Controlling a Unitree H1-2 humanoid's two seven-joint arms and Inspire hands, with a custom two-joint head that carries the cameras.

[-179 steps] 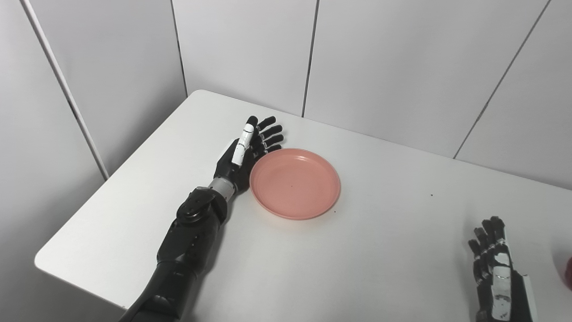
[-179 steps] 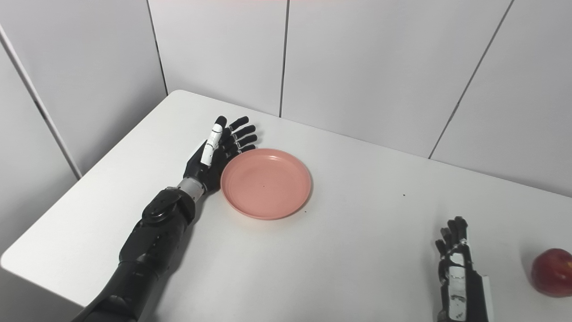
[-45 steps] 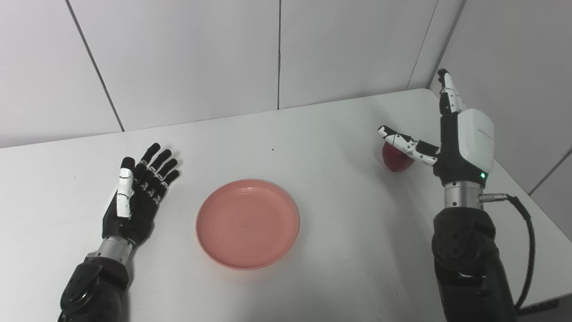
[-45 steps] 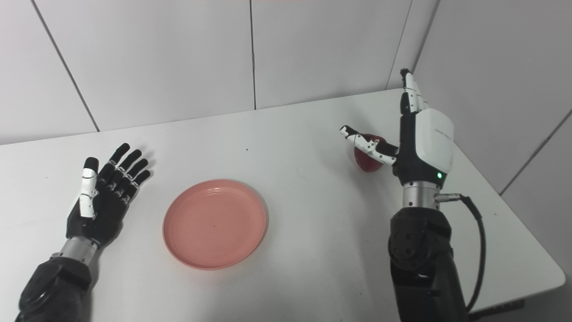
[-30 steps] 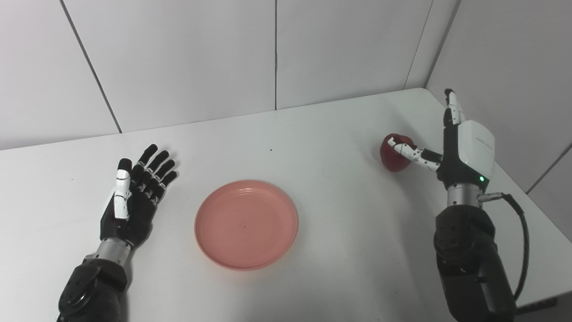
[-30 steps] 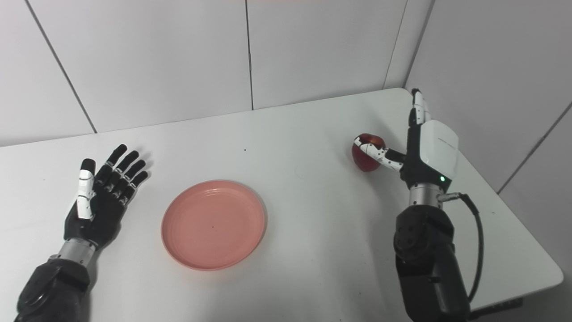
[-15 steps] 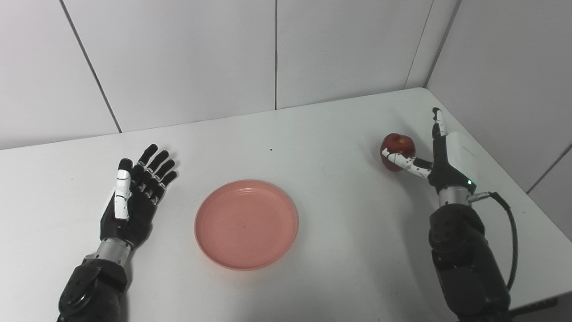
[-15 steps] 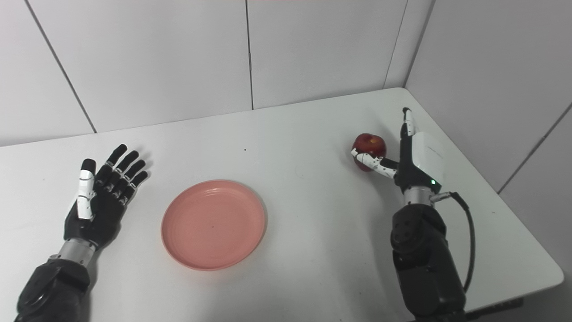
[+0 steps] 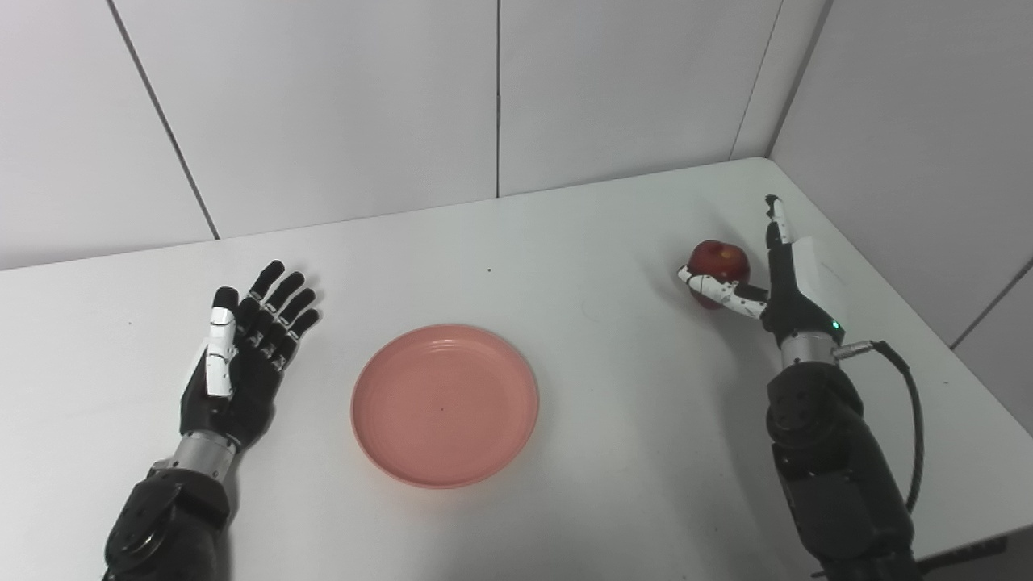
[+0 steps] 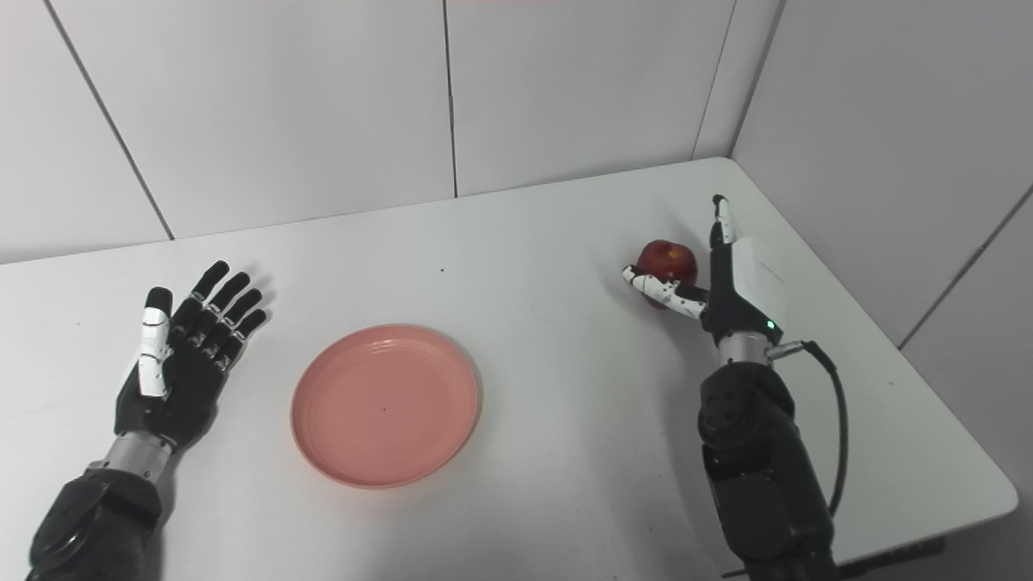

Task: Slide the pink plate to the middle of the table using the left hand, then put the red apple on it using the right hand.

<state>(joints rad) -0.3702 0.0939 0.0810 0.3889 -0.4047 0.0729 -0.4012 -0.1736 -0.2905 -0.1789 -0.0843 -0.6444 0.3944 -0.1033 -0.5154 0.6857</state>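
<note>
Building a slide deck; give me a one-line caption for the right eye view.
Right hand open around the red apple, pink plate mid-table, left hand open beside it.

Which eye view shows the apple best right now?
Left eye view, narrowly. There the apple shows its top and most of its body, with the right hand's thumb crossing only its lower edge. In the right eye view the apple is just as sharp, but the thumb and palm cover more of its lower half.
</note>
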